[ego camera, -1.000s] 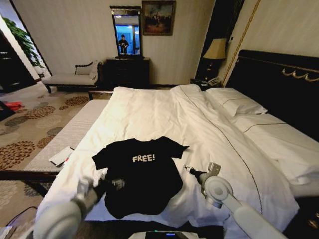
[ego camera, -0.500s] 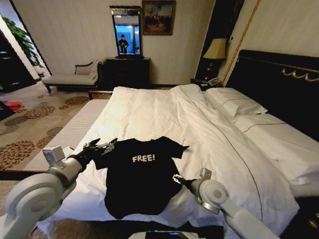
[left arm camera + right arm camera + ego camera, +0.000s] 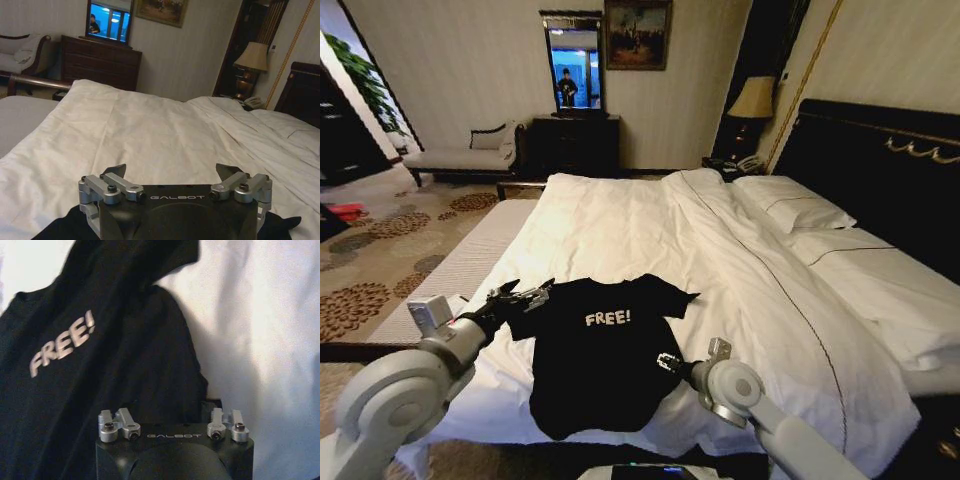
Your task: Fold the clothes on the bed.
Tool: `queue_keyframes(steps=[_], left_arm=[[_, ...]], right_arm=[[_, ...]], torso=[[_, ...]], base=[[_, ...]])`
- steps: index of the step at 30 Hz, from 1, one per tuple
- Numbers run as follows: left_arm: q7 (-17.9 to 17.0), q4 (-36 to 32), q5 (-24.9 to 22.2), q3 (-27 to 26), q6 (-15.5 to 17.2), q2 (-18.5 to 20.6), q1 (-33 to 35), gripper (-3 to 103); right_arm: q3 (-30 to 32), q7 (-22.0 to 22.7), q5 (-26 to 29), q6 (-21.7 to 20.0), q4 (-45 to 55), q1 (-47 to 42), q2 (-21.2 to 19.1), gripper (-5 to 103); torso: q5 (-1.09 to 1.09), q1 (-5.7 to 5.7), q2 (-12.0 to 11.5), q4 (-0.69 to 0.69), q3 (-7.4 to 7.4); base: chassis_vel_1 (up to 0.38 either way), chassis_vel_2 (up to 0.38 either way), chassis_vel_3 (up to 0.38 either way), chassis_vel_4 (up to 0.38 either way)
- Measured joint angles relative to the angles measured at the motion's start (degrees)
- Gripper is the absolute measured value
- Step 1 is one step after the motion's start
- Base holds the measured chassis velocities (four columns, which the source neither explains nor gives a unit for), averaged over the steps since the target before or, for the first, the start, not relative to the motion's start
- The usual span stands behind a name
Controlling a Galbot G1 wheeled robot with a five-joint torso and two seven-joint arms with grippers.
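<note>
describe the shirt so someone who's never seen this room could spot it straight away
Start at the big bed with white bedding. Near its foot edge lies a black T-shirt, spread flat between the left pincer and the right pincer. It is the only dark item on the white duvet, with white "FREE!" lettering.

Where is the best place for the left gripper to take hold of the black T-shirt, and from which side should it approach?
Probably at the sleeve edge nearest the left gripper. The black T-shirt lies flat, chest up, on the bed, and that sleeve sticks out sideways, giving a thin loose edge to pinch. Come from the shirt's outer left side, low over the duvet, fingers open. The right gripper sits at the opposite side edge.
</note>
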Motion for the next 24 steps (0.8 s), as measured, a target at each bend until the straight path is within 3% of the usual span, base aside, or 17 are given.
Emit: queue_keyframes(steps=[3, 8, 11, 14, 16, 19, 24], left_arm=[[-0.24, 0.02, 0.12, -0.03, 0.00, -0.03, 0.09, 100], [-0.65, 0.02, 0.69, -0.02, 0.00, -0.07, 0.39, 100], [-1.00, 0.02, 0.82, -0.02, 0.00, -0.09, 0.67, 100], [-1.51, 0.03, 1.07, -0.02, 0.00, -0.21, 1.02, 100], [-1.61, 0.03, 1.13, -0.02, 0.00, -0.29, 1.13, 100], [-2.14, 0.03, 1.41, -0.08, 0.00, -0.55, 1.67, 100], [-2.44, 0.03, 1.48, -0.74, 0.00, -0.75, 2.11, 100]], right_arm=[[-0.27, 0.32, 0.37, 0.12, 1.41, 0.00, -0.14, 61], [-0.90, 0.38, 0.93, 0.30, 2.93, 1.17, -0.32, 39], [-1.81, 0.02, 0.86, 0.31, 2.90, 2.30, -0.12, 33], [-4.05, -0.94, -0.19, 0.34, 1.31, 4.52, 0.98, 18], [-4.96, -1.23, -0.72, 0.37, 0.59, 5.30, 1.54, 18], [-8.38, -2.40, -2.77, 0.46, -1.57, 7.33, 3.67, 3], [-11.46, -4.68, -6.40, 0.47, -4.09, 8.03, 5.98, 0]], torso=[[0.00, 0.00, 0.00, 0.00, 0.00], [0.00, 0.00, 0.00, 0.00, 0.00], [0.00, 0.00, 0.00, 0.00, 0.00], [0.00, 0.00, 0.00, 0.00, 0.00], [0.00, 0.00, 0.00, 0.00, 0.00], [0.00, 0.00, 0.00, 0.01, 0.00], [-0.01, 0.00, 0.00, 0.00, 0.00]], base=[[0.000, 0.000, 0.000, 0.000], [0.000, 0.000, 0.000, 0.000], [0.000, 0.000, 0.000, 0.000], [0.000, 0.000, 0.000, 0.000], [0.000, 0.000, 0.000, 0.000], [0.000, 0.000, 0.000, 0.000], [0.000, 0.000, 0.000, 0.000]])
